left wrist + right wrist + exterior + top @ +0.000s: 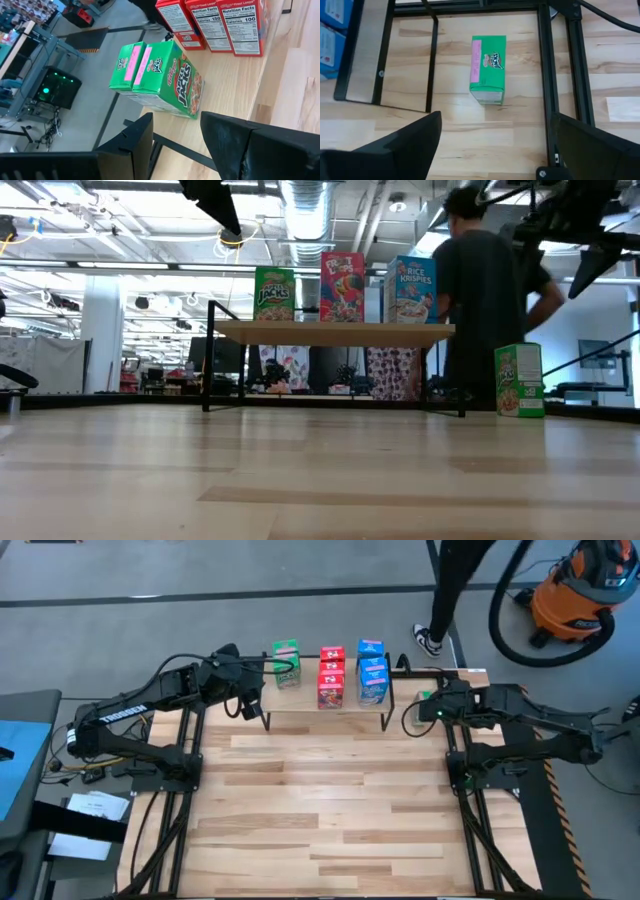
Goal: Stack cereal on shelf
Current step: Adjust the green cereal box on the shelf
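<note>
Even, bright overhead light fills the scene: in the low view long ceiling tube lamps (130, 225) glow against the room behind, leaving the dark-clothed person (495, 300) nearly a silhouette. The pale slatted wooden bench (330, 810) is evenly lit from above, with only soft, faint shadows under the thin black metal shelf legs (431, 60). In both wrist views the near dark tool fingers (235, 140) look blurred and featureless, while the green printed cardboard cereal box (488, 67) is sharp.

A grey floor (200, 580) surrounds the slatted wooden tabletop (320, 810), with an orange shop vacuum (580, 595) and its black hose at the far corner, a person (495, 310) standing beyond, and exposed ceiling ducts (310, 210) overhead.
</note>
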Available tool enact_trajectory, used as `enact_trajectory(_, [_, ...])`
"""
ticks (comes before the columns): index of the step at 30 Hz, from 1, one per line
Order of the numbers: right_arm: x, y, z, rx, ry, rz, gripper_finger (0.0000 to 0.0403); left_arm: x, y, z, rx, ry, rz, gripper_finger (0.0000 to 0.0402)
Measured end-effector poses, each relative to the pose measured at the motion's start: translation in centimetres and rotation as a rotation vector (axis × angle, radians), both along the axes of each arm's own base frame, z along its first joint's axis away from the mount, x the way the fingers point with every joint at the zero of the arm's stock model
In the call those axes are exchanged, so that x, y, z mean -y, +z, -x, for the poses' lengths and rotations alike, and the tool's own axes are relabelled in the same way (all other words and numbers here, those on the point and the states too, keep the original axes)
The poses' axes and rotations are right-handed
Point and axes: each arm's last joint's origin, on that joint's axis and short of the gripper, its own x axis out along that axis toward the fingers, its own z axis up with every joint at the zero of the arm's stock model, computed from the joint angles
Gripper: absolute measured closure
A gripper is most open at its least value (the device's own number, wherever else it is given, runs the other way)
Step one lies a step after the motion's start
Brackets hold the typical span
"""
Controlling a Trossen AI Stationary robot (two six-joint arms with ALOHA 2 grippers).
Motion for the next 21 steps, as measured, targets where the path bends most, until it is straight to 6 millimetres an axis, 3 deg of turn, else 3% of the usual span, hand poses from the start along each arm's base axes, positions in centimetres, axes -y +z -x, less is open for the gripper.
enact_trajectory(21, [3.9, -1.9, -2.3, -0.158, -0.053, -0.056, 0.0019, 0.0, 0.0, 0.0, 0.000, 0.000, 0.000, 0.0246])
